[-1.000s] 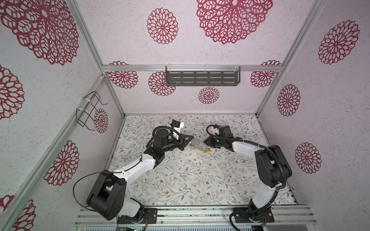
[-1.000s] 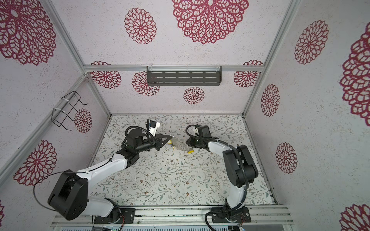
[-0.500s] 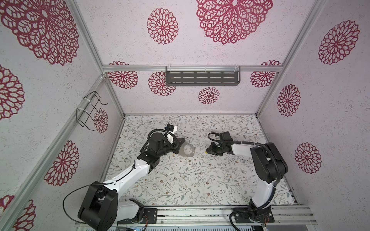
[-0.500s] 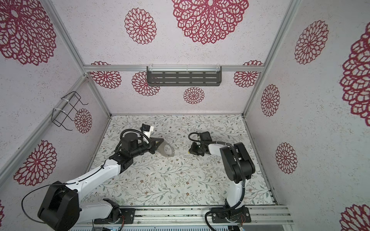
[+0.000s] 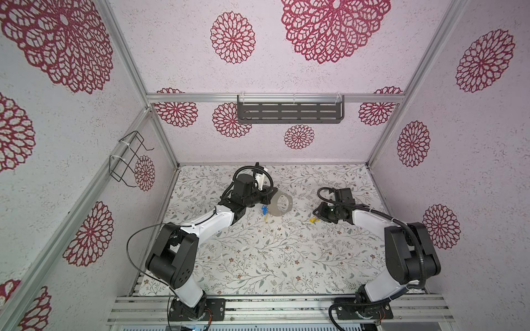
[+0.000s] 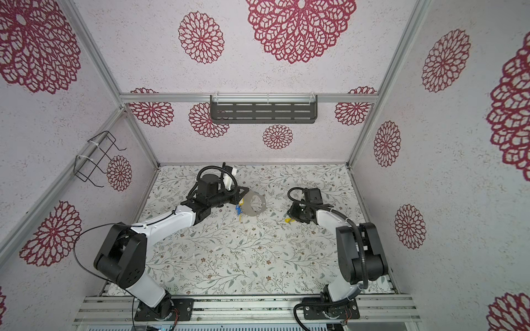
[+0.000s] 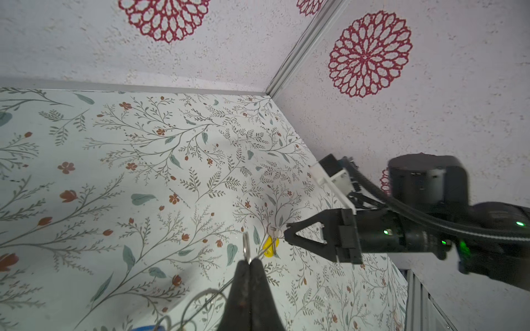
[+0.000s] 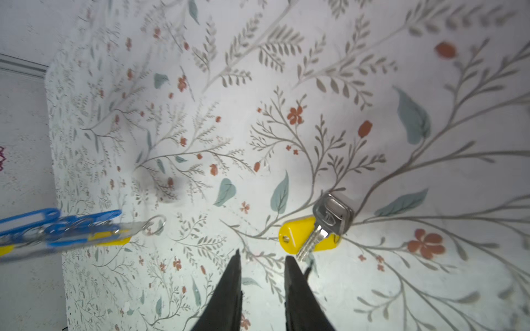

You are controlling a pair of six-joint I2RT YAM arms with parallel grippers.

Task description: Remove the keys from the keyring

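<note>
Beyond keyring [image 5: 280, 212], open mat [image 5: 299, 214], yellow key [image 5: 313, 220]

Dark slotted shelf [image 5: 289, 112] at back; wire rack [image 5: 129, 159], seemingly zip-tied, at left.

place: lab test cell | signs: aluminium frame [image 5: 200, 98], papered panels [image 5: 344, 137], 2 rail-mounted arms [image 5: 206, 223]

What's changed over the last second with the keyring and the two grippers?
The right gripper pulled away from the keyring toward the right of the top views, taking one yellow key tag with it. It has since opened, and the tag now lies loose on the table. Unchanged: the left gripper stays shut on the keyring, with blue and yellow tags still hanging from it.
</note>
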